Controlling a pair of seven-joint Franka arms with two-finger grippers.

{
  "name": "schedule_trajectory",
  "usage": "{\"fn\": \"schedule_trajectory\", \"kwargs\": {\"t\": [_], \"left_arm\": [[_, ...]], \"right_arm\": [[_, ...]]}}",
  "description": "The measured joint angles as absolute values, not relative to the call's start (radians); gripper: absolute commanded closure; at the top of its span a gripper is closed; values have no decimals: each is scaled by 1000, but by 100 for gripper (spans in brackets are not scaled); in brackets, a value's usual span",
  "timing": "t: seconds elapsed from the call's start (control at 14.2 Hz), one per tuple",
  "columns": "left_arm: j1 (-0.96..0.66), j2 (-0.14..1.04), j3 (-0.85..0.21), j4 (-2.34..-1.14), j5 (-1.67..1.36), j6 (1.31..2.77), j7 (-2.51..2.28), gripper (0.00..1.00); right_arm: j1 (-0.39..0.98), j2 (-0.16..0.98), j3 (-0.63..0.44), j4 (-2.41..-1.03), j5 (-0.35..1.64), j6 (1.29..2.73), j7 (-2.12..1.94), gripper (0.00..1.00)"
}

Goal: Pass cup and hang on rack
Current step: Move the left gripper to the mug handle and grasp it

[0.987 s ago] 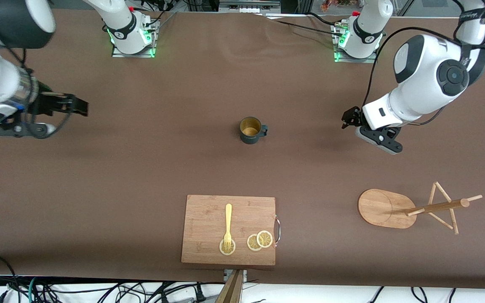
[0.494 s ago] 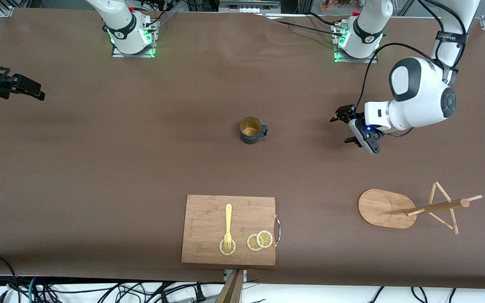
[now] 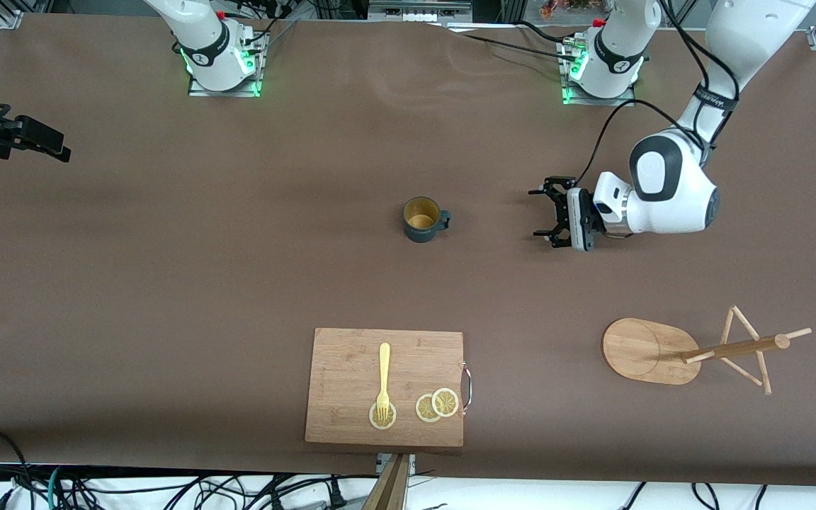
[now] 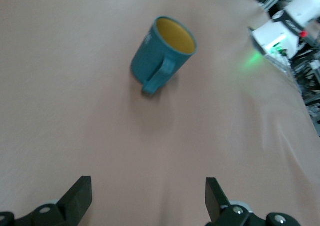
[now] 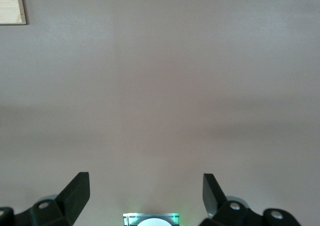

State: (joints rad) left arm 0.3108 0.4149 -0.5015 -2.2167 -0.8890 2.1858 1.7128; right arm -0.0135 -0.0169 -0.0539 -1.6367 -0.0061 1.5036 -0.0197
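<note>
The dark teal cup (image 3: 422, 219) with a yellow inside stands upright mid-table, its handle turned toward the left arm's end. In the left wrist view the cup (image 4: 162, 53) lies well ahead of the fingers, handle facing them. My left gripper (image 3: 544, 212) (image 4: 148, 196) hovers low over bare table between the cup and the left arm's end, open and empty, pointing at the cup. The right gripper (image 3: 50, 144) (image 5: 145, 193) hangs open and empty over the table's edge at the right arm's end. The bamboo rack (image 3: 635, 347) stands toward the left arm's end, nearer the camera than the cup.
A wooden cutting board (image 3: 351, 361) with a yellow fork (image 3: 383, 375) and lemon slices (image 3: 436, 405) lies by the table's near edge, nearer the camera than the cup. One board corner (image 5: 11, 5) shows in the right wrist view. Both arm bases (image 3: 224, 57) (image 3: 599, 60) stand along the table's edge farthest from the camera.
The left arm has lowered, and its gripper has turned to face the cup and moved closer to it. The right arm has pulled back to the table's edge at its own end.
</note>
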Motion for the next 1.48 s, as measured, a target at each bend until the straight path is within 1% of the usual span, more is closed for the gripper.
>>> {"fn": "schedule_trajectory", "kwargs": {"t": [0.28,0.49,0.85,1.13,1.2,1.27,1.34,1.41,1.48], "left_arm": [[309,526,-556,-2217,-1140,2187,2028,0],[281,640,-569,-2202,-1299,2187,2274,0],[195,782,-573,-2107,-1433,2194,2535,0],[130,878,-573,-2029,-1519,2201,2660,0],[125,891,-573,-2020,-1520,2205,2665,23],[124,898,-573,-2014,-1520,2214,2668,53],[125,901,-572,-2008,-1520,2221,2671,74],[126,901,-572,-2001,-1520,2224,2671,86],[127,901,-571,-1993,-1520,2227,2671,89]], "right_arm": [[-17,-16,-76,-1637,-6,1502,-20,0],[-17,-15,-76,-1637,-6,1497,-20,0],[-16,-14,-41,-1636,-3,1498,-21,0],[-16,-14,-38,-1636,-3,1498,-21,0],[-16,-14,-38,-1636,-3,1498,-21,0],[-16,-14,-38,-1636,-3,1498,-21,0],[-16,-14,-38,-1636,-3,1498,-21,0],[-16,-14,-38,-1636,-3,1498,-21,0],[-16,-14,-38,-1636,-3,1498,-21,0]]}}
